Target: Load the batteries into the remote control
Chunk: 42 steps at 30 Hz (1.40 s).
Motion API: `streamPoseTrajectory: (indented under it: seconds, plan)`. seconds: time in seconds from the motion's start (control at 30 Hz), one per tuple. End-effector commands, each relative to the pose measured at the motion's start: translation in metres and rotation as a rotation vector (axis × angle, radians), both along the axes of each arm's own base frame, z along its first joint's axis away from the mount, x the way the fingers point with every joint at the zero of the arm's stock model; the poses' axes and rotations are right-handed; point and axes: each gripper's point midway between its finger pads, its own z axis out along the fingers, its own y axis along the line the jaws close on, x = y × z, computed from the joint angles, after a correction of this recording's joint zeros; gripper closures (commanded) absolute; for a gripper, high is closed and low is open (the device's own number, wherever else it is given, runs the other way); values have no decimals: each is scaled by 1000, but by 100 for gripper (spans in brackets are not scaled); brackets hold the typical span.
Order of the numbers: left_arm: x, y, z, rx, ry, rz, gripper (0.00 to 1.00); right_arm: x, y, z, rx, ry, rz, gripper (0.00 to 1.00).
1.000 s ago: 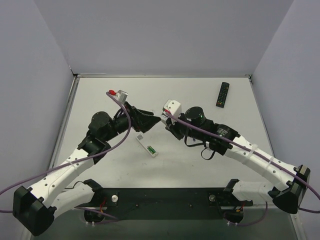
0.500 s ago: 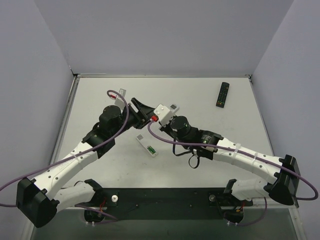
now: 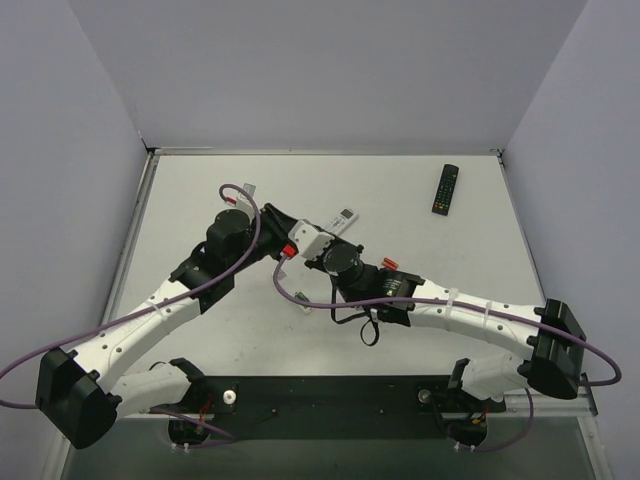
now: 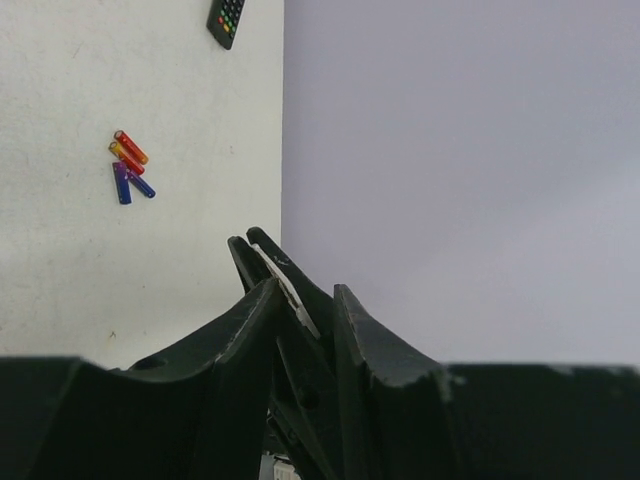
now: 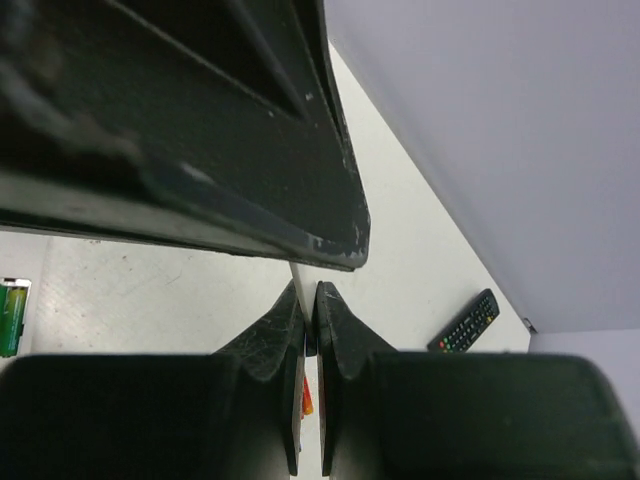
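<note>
Swung inward to meet since a second ago, the right gripper [image 5: 308, 292] is clamped on a thin white flat plastic strip [image 4: 287, 287]. The left gripper [image 4: 302, 291] straddles those fingertips, and I cannot tell whether it grips. Beneath them lies the slim white bar-shaped remote control [image 3: 289, 283], with a tiny green cylindrical battery [image 5: 10, 318] inside.

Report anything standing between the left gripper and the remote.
In the top view the right gripper, shut on a thin white piece, sits between the left gripper and the remote. Its height above the remote is unclear.
</note>
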Motion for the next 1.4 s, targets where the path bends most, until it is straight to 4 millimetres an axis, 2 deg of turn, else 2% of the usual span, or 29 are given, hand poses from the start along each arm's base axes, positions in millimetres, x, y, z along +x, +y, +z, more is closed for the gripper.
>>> streamPoseTrajectory:
  seconds: [0.0,0.13,0.2,0.23,0.27,0.33,0.37,0.47,0.63,0.67,0.7,0.77,0.8,0.83,0.9,0.93,0.97,1.03,1.17,1.3,1.37]
  plan:
    - [-3,-4,25,-74,-18,-16,66,5,-2,12,-33,-104,-62,100]
    - [-4,-4,23,-92,-4,-13,83,5,-1,13,-68,-143,-85,100]
    - [-5,-2,22,-103,3,-6,94,4,1,12,-71,-148,-81,98]
    - [-5,-1,22,-108,6,-3,99,4,0,13,-69,-150,-80,93]
    - [-5,1,22,-113,9,2,100,3,2,13,-69,-149,-73,83]
    - [-4,5,20,-129,20,21,100,1,2,15,-61,-150,-61,71]
    - [-3,7,20,-138,25,28,100,0,3,12,-65,-139,-47,60]
    - [-2,12,16,-171,44,45,100,-7,2,11,-47,-97,-19,43]
    - [1,20,8,-153,26,49,100,-27,5,6,-20,30,107,29]
    - [4,24,6,-143,20,50,100,-33,1,-3,-39,81,121,27]
    - [4,26,4,-120,1,46,100,-37,1,7,2,92,141,26]
    - [3,29,-2,-99,-17,26,100,-49,-2,-3,19,193,208,24]
    - [7,35,-4,-80,-37,29,100,-53,-4,5,57,210,229,24]
    - [7,36,-4,-75,-52,19,100,-58,-2,5,89,260,281,24]
    - [5,40,-7,-53,-91,-24,100,-64,-11,8,124,326,301,24]
    - [4,41,-7,-47,-105,-42,100,-73,-5,13,157,364,367,24]
    - [4,42,-8,-39,-124,-54,100,-68,-14,14,169,385,353,24]
    - [0,43,-5,-17,-187,-115,100,-71,-17,21,189,391,389,25]
    - [-9,38,1,23,-275,-236,100,-79,-13,34,223,398,496,25]
    - [-18,31,3,60,-331,-346,100,-73,-11,43,228,387,534,27]
    - [-21,29,11,60,-359,-381,100,-71,-8,47,218,371,552,27]
